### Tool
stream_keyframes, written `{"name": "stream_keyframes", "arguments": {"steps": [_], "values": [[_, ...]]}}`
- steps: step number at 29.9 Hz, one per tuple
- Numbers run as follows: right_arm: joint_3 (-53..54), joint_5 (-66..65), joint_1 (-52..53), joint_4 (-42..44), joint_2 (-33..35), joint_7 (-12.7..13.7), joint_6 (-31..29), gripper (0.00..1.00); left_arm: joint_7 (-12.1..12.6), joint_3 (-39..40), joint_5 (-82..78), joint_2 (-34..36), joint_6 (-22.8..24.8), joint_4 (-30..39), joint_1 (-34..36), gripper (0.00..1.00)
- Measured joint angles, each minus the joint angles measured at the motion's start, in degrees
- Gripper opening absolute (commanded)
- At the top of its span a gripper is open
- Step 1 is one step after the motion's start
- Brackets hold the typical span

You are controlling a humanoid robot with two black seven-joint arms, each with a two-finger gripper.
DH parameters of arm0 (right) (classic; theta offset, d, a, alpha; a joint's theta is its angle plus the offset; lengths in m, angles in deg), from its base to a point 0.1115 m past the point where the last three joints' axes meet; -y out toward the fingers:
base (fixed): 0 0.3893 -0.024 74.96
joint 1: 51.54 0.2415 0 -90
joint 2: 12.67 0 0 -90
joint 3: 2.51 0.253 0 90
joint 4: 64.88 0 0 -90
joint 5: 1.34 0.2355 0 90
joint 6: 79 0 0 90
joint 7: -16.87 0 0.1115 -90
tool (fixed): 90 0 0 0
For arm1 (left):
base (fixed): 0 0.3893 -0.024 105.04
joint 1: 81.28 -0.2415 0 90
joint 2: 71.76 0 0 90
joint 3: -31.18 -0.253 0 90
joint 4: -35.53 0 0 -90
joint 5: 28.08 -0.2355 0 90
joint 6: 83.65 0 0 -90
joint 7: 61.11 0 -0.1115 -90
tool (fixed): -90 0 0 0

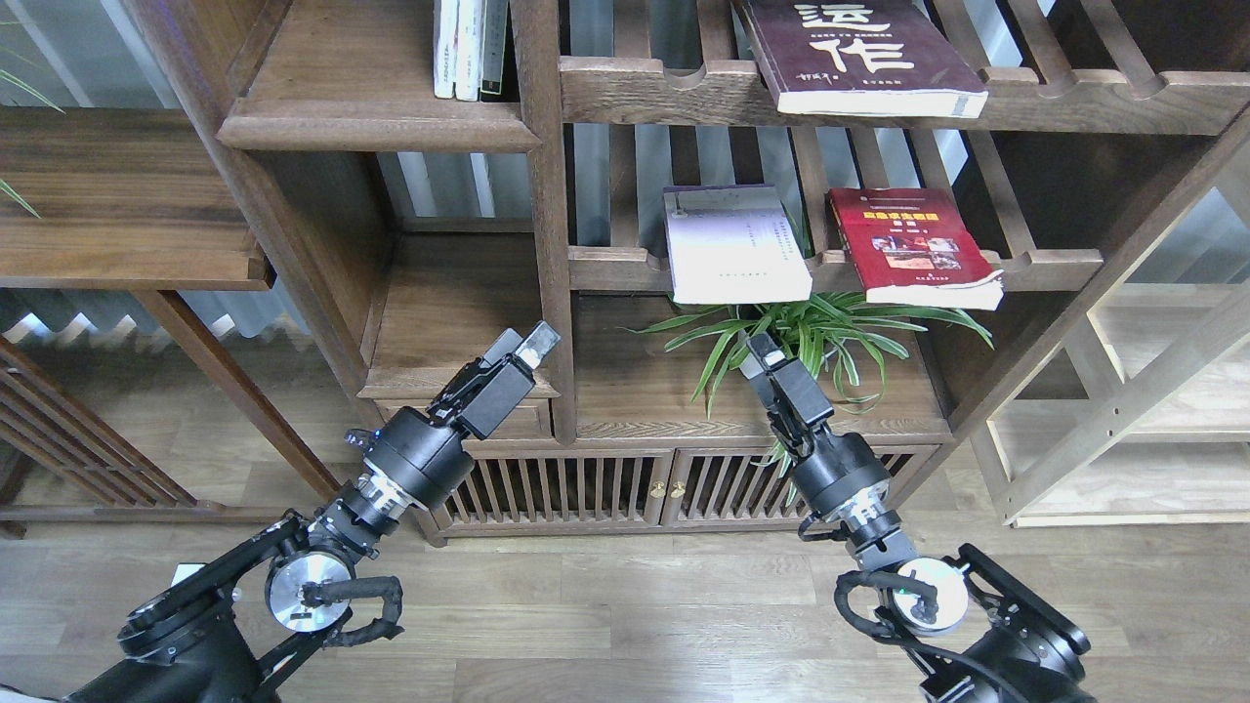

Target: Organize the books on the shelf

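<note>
Both tools are seen empty, but whether the left tool or the right tool is open cannot be told. Above the right tool, the white book [734, 244] and red book [913, 246] lie on a slatted rack [605, 268], the maroon book [864, 54] higher still. The solid shelf [376, 122] with upright books [471, 47] is seen above the left tool.

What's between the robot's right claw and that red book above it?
In the head view, green plant leaves fill the stretch between the right gripper and the red book, which lies on a slatted rack just above them.
</note>
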Motion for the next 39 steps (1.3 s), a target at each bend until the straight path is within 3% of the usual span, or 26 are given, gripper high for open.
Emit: {"name": "stream_keyframes", "arguments": {"steps": [39], "values": [[1.4, 0.2, -0.5, 0.0, -0.8, -0.3, 0.0, 1.0, 0.8, 0.4, 0.3, -2.0, 0.0, 0.5, -0.9, 0.99]]}}
